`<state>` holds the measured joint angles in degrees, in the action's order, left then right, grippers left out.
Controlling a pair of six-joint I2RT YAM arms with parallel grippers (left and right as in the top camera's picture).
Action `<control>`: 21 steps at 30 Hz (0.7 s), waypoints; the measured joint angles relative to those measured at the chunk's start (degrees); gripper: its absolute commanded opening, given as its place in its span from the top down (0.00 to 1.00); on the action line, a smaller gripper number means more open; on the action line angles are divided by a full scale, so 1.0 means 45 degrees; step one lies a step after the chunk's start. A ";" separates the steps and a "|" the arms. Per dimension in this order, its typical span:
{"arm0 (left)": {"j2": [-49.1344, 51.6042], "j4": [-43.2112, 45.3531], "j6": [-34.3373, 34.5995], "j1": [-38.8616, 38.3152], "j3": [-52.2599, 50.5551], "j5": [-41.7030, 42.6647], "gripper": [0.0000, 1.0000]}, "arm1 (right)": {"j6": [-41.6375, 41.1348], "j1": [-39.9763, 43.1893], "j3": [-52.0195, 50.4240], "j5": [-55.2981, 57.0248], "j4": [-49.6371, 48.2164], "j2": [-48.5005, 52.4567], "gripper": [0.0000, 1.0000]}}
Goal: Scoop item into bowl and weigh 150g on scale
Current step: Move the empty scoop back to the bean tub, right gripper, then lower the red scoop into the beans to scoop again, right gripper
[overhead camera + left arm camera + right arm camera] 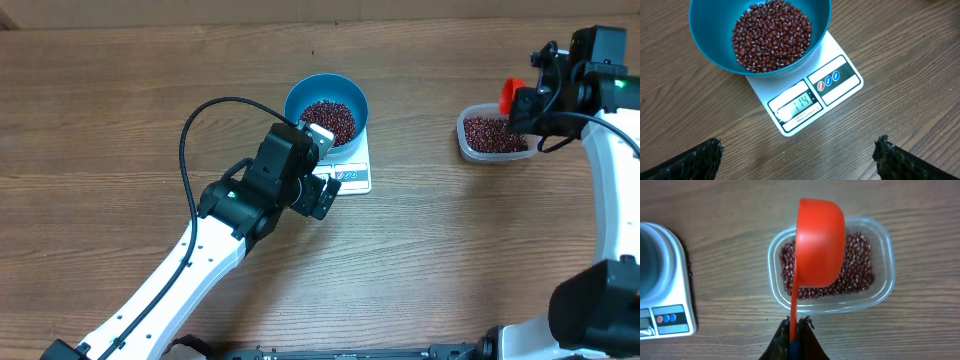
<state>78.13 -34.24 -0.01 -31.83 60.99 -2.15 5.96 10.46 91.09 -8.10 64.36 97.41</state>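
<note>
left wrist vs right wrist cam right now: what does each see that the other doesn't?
Left wrist only: beans heaped in the blue bowl, and the scale display reading 114. Right wrist only: the right hand shut on a red scoop over a clear tub of beans. Both: the scale's buttons and wooden table.

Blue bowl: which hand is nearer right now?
Left. The left hand hangs open just beside the scale bearing the blue bowl; the right hand is far off over the clear tub, shut on the red scoop.
</note>
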 measured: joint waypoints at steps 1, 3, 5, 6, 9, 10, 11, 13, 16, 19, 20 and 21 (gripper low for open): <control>0.0000 0.0000 0.0000 0.0000 -0.0005 -0.0005 0.00 | 0.0000 0.0000 -0.0068 0.0015 0.0092 0.0160 0.96; 0.0000 0.0000 0.0000 0.0000 0.0000 0.0000 0.00 | 0.0000 -0.0005 -0.0194 0.0165 0.0199 0.0384 0.96; 0.0000 0.0005 0.0000 0.0000 0.0000 -0.0005 0.00 | -0.0005 0.0000 -0.0248 0.0398 0.0272 0.0447 0.96; 0.0000 0.0000 0.0000 0.0000 0.0000 0.0000 0.00 | 0.0000 0.0000 -0.0248 0.0549 0.0379 0.0447 0.96; 0.0000 0.0005 0.0000 0.0000 0.0000 0.0000 0.00 | -0.0165 0.0000 -0.0248 0.0928 0.0525 0.0447 0.96; 0.0000 0.0005 0.0000 0.0000 0.0000 -0.0005 0.00 | -0.0189 0.0000 -0.0248 0.0981 0.0515 0.0447 0.96; 0.0000 0.0005 0.0000 0.0000 0.0000 0.0000 0.00 | -0.0228 0.0000 -0.0248 0.1015 0.0515 0.0447 0.96; 0.0000 0.0000 0.0000 0.0000 0.0000 0.0000 0.00 | -0.0277 -0.0005 -0.0248 0.1064 0.0525 0.0447 0.96; 0.0000 0.0000 0.0000 0.0000 0.0000 -0.0005 0.00 | -0.0287 0.0000 -0.0248 0.1146 0.0695 0.0447 0.96; 0.0000 0.0000 0.0000 0.0000 0.0000 -0.0005 0.00 | -0.0282 0.0000 -0.0248 0.1156 0.0753 0.0578 0.96; 0.0000 0.0005 0.0000 0.0000 0.0000 0.0000 0.00 | -0.0282 0.0000 -0.0248 0.1175 0.0748 0.0670 0.96; 0.0000 0.0000 0.0000 0.0000 0.0000 0.0000 0.00 | -0.0282 0.0000 -0.0248 0.1185 0.0753 0.0801 0.96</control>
<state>78.13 -34.24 -0.01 -31.83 60.99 -2.15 4.69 10.46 89.97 -2.76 67.75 101.01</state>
